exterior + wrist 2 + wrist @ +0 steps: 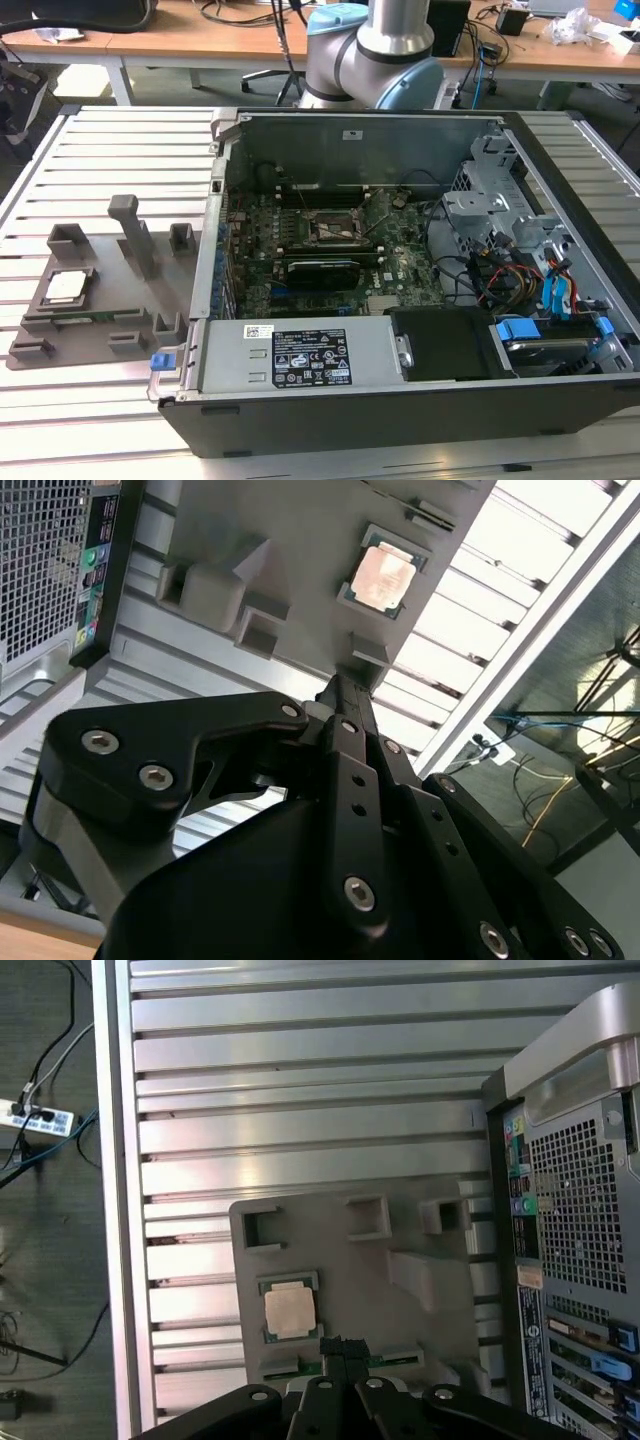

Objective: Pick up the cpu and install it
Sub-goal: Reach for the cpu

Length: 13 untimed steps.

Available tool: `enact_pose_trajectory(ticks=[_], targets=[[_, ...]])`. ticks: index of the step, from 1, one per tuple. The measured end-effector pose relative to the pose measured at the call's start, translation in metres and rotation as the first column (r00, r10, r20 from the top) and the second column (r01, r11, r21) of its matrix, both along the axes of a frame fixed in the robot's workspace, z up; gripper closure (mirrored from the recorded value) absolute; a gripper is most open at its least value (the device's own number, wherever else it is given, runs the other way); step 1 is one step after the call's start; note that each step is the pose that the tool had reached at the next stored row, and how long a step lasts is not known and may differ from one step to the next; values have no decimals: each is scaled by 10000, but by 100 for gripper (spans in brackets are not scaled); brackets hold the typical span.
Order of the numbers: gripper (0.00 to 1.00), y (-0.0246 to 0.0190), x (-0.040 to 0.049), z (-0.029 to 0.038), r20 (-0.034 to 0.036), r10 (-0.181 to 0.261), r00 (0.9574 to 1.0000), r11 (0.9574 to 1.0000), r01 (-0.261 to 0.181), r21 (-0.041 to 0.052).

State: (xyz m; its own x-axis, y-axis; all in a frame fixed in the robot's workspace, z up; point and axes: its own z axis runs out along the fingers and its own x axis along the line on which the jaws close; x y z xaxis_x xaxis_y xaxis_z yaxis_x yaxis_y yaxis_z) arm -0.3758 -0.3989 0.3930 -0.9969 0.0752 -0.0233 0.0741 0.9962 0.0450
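The cpu (65, 287) is a small square chip with a metal top. It lies flat in a recess of the grey holder plate (120, 300) at the exterior view's left, on the slatted table. Both wrist views look down on the cpu (383, 578) (290, 1312) from well above. My gripper (338, 692) (345, 1344) hangs over the holder's edge, apart from the chip, its black fingers pressed together with nothing between them. The open computer case (400, 290) lies beside the holder, with the square socket (335, 228) on its motherboard.
The holder carries upright grey posts (133, 232) and small blocks around the chip, and a green memory stick (300, 1368) lies in a slot near it. The case wall (570, 1220) stands close to the holder. Cables and drive bays (540, 290) crowd the case's far side.
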Motion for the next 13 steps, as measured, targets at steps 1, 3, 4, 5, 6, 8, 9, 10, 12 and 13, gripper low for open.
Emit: enact_pose_trajectory(ticks=[1,3,4,5,6,8,9,10,12,13], targets=[[89,0,-20,0,0,0,10000,10000,0,0],[89,0,-54,0,0,-1,10000,10000,1,0],[89,0,-68,0,0,-1,10000,10000,1,0],[89,0,-99,-1,0,-2,10000,10000,2,0],[89,0,-112,-1,1,-1,10000,10000,1,1],[89,0,-146,-1,0,-2,10000,10000,2,0],[89,0,-158,-1,0,-2,10000,10000,2,0],[89,0,-170,-1,0,-2,10000,10000,2,0],[89,0,-203,-1,0,0,10000,10000,0,0],[89,0,-215,-1,0,-1,10000,10000,1,0]])
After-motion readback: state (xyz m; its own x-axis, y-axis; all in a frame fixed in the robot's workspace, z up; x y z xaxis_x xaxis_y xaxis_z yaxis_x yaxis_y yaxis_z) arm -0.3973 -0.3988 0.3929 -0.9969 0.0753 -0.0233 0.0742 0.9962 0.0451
